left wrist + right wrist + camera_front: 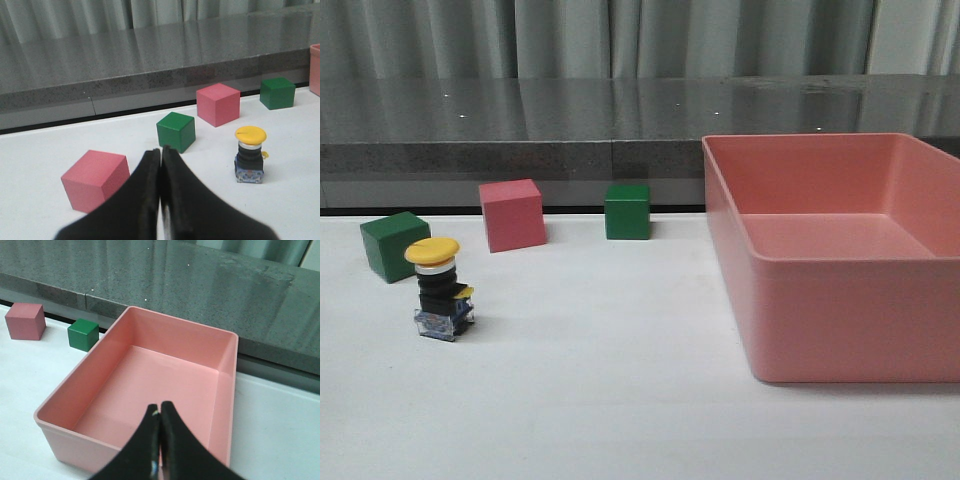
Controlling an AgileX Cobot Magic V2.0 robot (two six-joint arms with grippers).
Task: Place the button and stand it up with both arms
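Observation:
The button stands upright on the white table at the left, yellow cap up, black body on its clear bluish base. It also shows in the left wrist view. My left gripper is shut and empty, well above the table, apart from the button. My right gripper is shut and empty, above the near side of the pink bin. Neither arm shows in the front view.
A large empty pink bin fills the right of the table. A green cube, a pink cube and another green cube stand behind the button. Another pink cube lies by my left gripper. A grey ledge runs along the back.

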